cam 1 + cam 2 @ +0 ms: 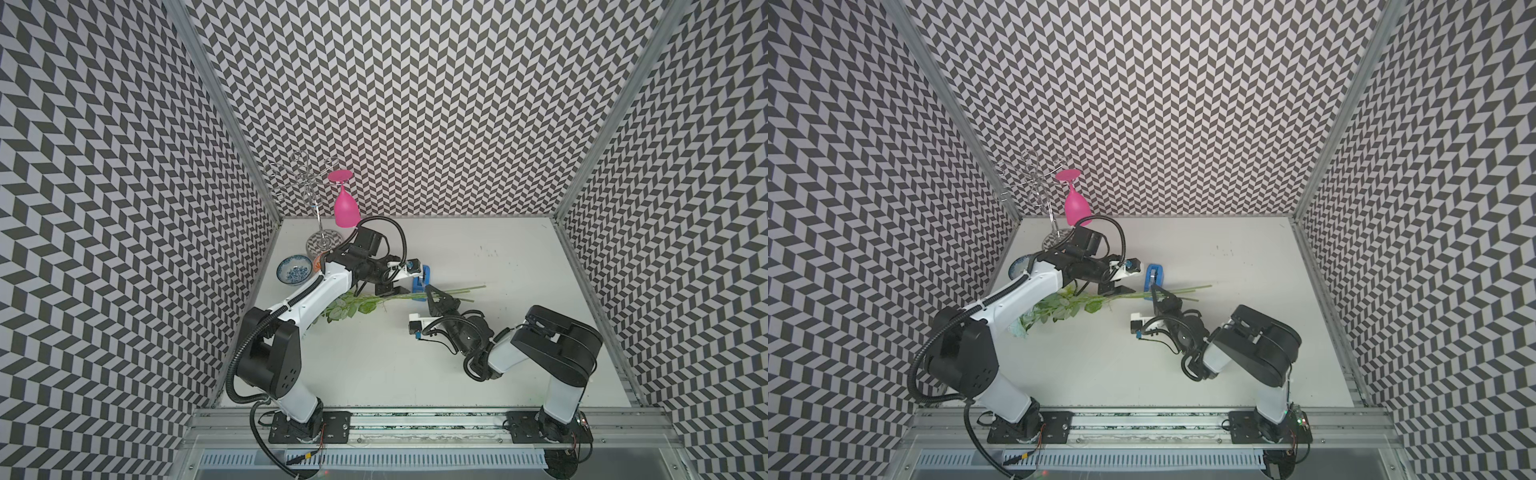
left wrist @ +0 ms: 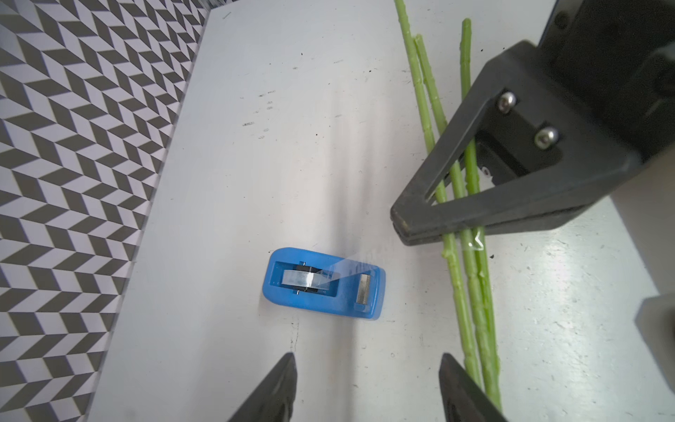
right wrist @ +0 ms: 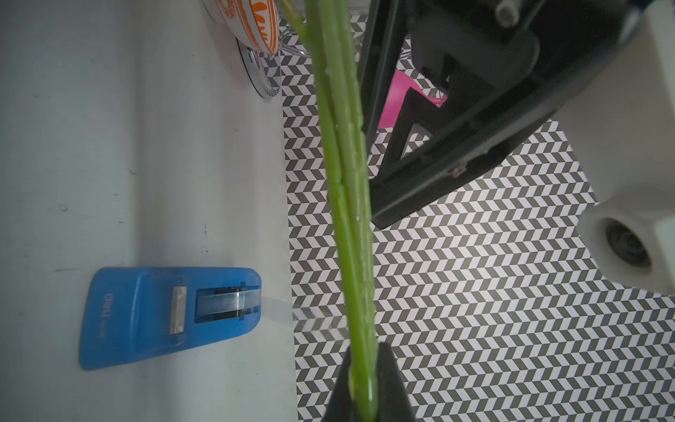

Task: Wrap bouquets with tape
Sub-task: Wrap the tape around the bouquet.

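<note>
While the bouquets' stems are held up above the white table (image 1: pixel 519 257) with their leaves toward my left arm's side, I see my right gripper (image 3: pixel 365 380) pinching the bare green stems (image 2: pixel 471 255) between pressed-together jaws. A strip of clear tape runs from the stems, just beside that grip, back to the tape dispenser (image 2: pixel 323 283), which sits flat on the table on the back-wall side of the stems, close to them. My left gripper (image 2: pixel 367 387) hovers near the dispenser with its jaws spread and nothing between them; one fingertip (image 2: pixel 456 380) is just beside the stems, and I cannot tell whether it touches them. Farther from the dispenser, toward the back left corner, stand a blue-patterned bowl (image 1: pixel 294 269), a wire glass rack (image 1: pixel 309 191) and a pink goblet (image 1: pixel 345 203) hanging upside down from it
</note>
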You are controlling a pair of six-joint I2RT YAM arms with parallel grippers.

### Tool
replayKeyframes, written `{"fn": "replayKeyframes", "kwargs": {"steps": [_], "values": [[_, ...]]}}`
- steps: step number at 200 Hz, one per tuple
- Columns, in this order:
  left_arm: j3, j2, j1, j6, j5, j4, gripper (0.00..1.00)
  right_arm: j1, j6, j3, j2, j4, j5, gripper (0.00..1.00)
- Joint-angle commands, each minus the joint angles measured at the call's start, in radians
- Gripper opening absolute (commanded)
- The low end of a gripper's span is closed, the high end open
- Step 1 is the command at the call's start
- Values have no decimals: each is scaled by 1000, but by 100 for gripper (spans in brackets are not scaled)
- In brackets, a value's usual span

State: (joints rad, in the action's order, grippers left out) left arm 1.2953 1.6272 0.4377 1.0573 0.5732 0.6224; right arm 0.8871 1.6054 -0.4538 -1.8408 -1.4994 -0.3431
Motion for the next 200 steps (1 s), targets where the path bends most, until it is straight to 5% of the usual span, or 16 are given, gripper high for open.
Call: {"fn": "replayKeyframes", "kwargs": {"steps": [1, 51, 129, 147, 184, 200], "values": [[61, -30, -16, 21, 30, 89, 62, 6, -7, -2, -9, -259, 1, 0], [-86, -202, -18, -1, 6, 17, 67, 8, -17, -14, -12, -244, 9, 0], [-106, -87, -4, 21, -52, -1, 62, 32, -15, -29, -8, -215, 18, 0], [-107, -54, 3, 24, -84, -7, 51, 36, -27, -27, 11, -188, 21, 0], [-136, -83, 3, 20, -98, -74, 8, 39, -71, -8, 47, -135, 20, 0], [-148, -99, 1, 14, -124, -108, 0, 47, -101, -4, 70, -75, 5, 10]]}}
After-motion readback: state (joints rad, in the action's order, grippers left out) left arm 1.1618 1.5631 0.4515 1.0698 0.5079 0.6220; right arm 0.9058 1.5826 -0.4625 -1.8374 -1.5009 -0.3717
